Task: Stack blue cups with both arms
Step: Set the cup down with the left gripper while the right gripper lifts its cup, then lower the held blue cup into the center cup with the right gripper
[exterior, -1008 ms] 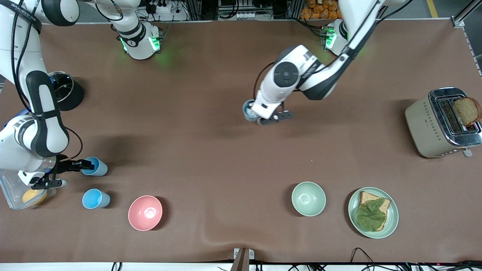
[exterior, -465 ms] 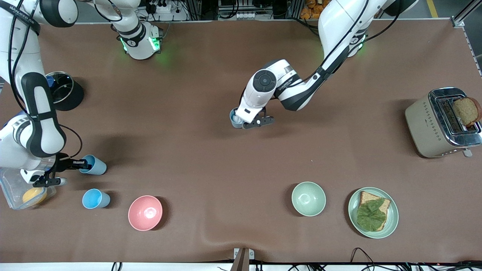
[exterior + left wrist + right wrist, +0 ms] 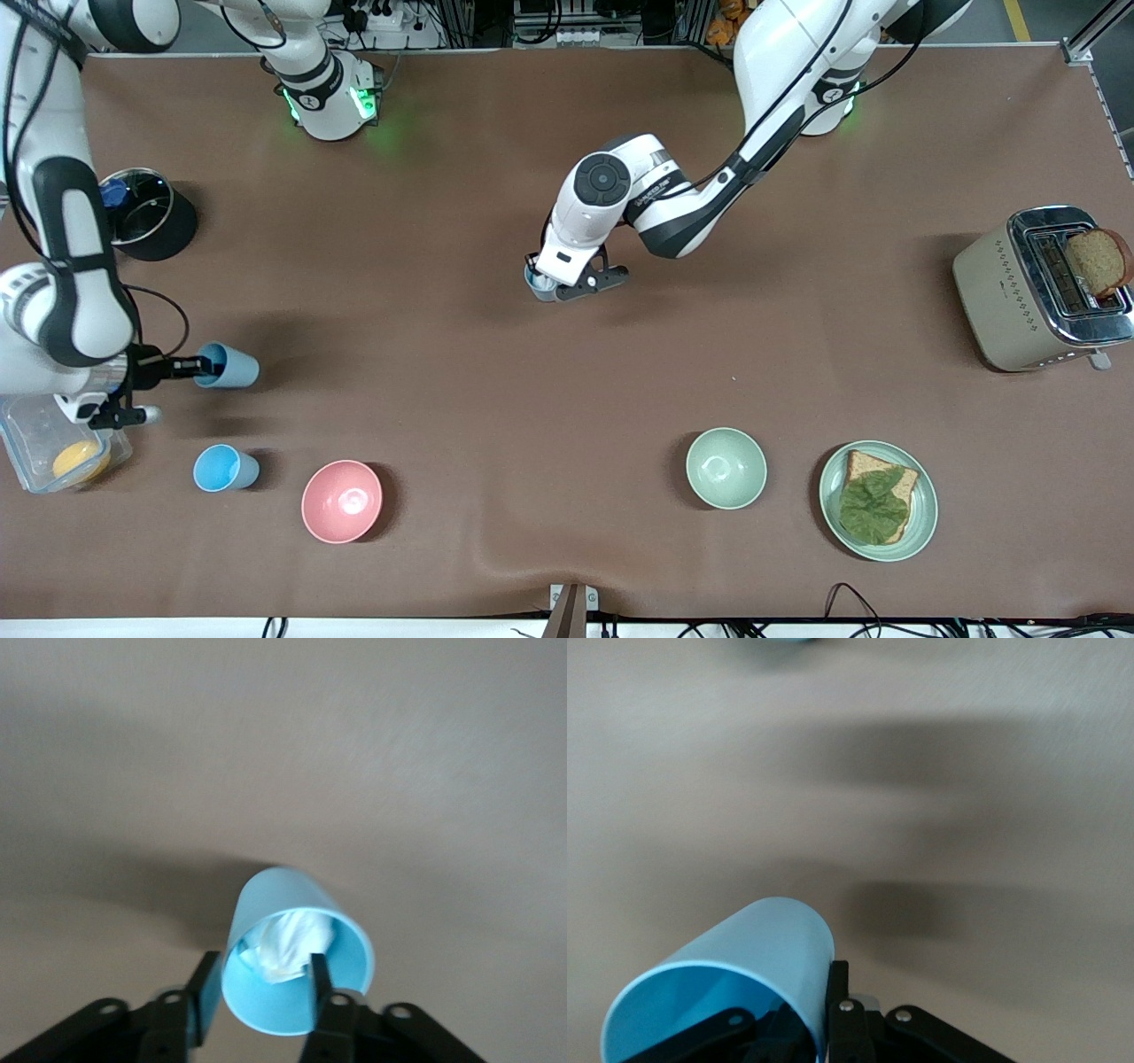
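Both carried cups look light, stiff and slick-walled, so pinching the rim wall, one finger inside and one outside, seems the sound hold. The left tool [image 3: 556, 287], at frame centre under a bent arm, is letting go of a paler cup [image 3: 297, 967] stuffed with something white. The right tool [image 3: 190, 366], mid-left with its arm folded, grasps a tilted cup [image 3: 228, 367]. A third cup [image 3: 224, 468] stands on the tabletop [image 3: 496, 399] lower left.

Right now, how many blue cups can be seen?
3. One is being released by the left gripper over mid-table: cup. One is held by the right gripper: cup. One stands free beside the pink bowl: cup.
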`<state>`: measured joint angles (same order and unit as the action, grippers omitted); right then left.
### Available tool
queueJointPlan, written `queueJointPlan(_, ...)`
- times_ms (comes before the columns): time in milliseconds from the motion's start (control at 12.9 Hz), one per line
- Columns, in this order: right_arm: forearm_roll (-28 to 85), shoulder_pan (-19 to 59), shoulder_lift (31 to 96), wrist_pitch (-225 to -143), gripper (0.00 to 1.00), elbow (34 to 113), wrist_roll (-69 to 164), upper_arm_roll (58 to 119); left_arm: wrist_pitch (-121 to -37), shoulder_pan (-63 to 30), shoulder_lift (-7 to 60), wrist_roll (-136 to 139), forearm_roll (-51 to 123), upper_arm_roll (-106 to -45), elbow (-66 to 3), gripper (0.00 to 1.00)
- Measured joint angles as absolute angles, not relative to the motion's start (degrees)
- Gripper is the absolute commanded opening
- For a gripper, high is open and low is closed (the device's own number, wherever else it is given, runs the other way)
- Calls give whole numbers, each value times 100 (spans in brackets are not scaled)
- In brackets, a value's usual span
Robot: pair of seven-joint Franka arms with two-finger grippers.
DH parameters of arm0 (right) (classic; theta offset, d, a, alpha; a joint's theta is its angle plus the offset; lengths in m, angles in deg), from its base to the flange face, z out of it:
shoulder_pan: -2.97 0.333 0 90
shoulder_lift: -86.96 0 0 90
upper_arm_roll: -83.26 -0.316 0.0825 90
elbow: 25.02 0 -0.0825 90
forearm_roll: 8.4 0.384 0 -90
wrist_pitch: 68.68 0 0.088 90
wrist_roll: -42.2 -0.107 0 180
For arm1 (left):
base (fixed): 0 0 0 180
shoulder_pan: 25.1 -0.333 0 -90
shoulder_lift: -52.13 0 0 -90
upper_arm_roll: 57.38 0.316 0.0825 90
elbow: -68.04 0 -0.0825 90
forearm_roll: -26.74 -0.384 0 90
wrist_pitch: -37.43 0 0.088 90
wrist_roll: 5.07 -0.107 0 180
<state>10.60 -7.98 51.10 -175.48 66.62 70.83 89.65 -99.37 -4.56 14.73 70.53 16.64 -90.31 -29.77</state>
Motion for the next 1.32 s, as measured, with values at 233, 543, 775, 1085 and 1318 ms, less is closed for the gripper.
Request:
queueJointPlan(233, 1062, -638, 5695, -16740, 0, 6657, 6369, 8958, -9637, -823, 2125, 7050, 1653, -9020, -2790, 100)
queueJointPlan(543, 1063, -50, 5961, -16368, 0, 6703, 5084, 8934, -8953, -1390, 3370, 6551, 1643, -9009, -2773, 100)
queueJointPlan(775, 1077, 533, 6081, -16367, 0, 6700, 3924, 8881, -8723, -2058, 3853, 5605, 1643, -8988, -2797, 100)
queueJointPlan(1085, 1090, 1403, 6347, -16425, 0, 6701, 2365, 8603, -7539, -2822, 4033, 4311, 1642, -8971, -2356, 100)
queueJointPlan(1318, 1087, 2240, 6380, -16944, 0, 6714, 1170, 8462, -6582, -3352, 4118, 3733, 1642, -8976, -1777, 100)
